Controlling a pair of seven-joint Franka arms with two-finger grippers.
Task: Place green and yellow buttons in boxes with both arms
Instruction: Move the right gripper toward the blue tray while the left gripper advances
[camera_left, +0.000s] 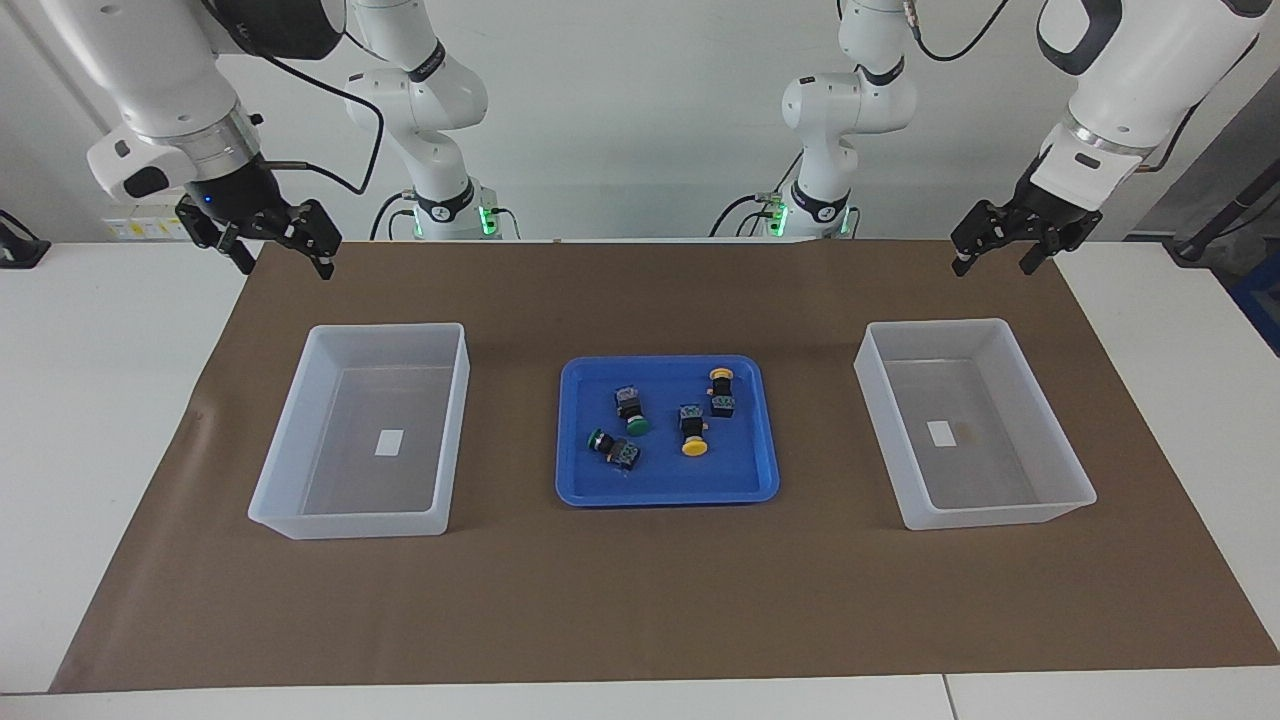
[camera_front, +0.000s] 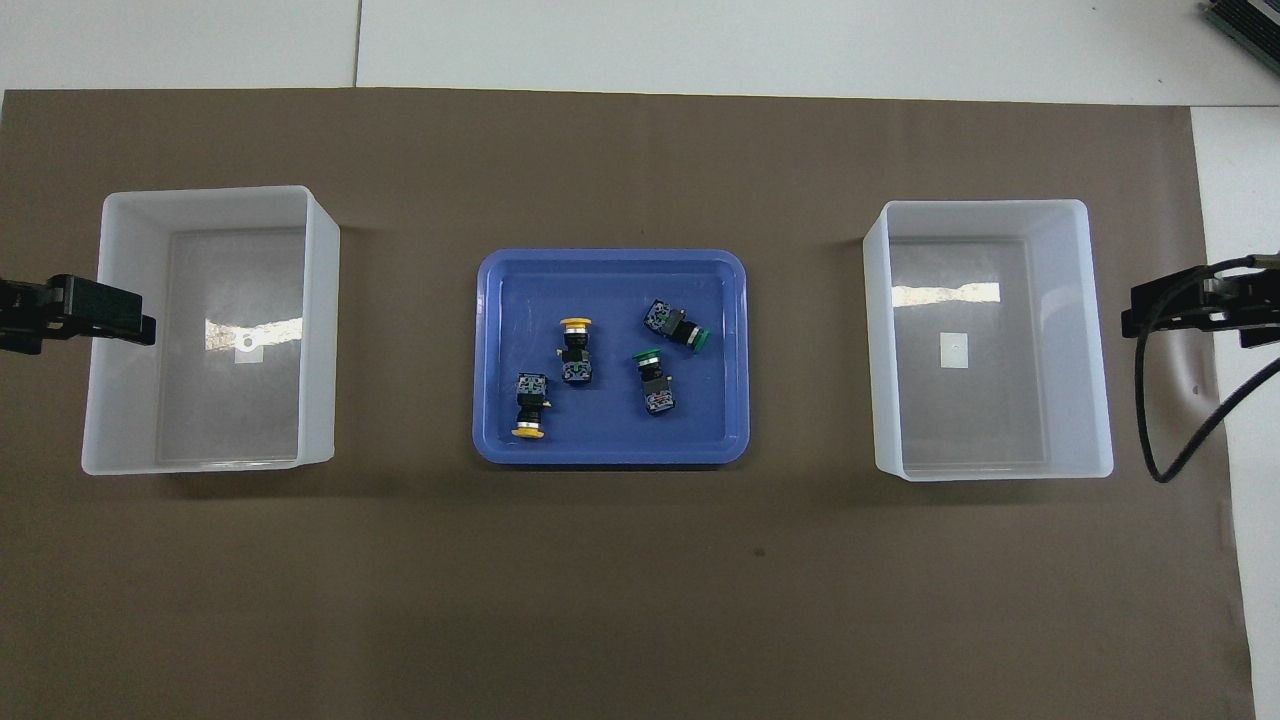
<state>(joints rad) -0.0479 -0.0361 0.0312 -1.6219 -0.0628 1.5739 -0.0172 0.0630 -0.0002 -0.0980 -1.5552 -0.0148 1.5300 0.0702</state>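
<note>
Blue shallow plastic tray (camera_left: 668, 490) holds our four green and yellow buttons (camera_left: 633, 410); left gripper (camera_left: 1000, 254) and right gripper (camera_left: 282, 251) hang raised, jaws wide, empty.

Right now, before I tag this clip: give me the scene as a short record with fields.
tray: blue tray mid-table, between the boxes
buttons: two green, two yellow, all lying in the tray
boxes: one toward the right arm's end, one toward the left arm's end; no buttons inside
left gripper: open, raised, holding nothing
right gripper: open, raised, holding nothing
progress: no button moved yet
</note>
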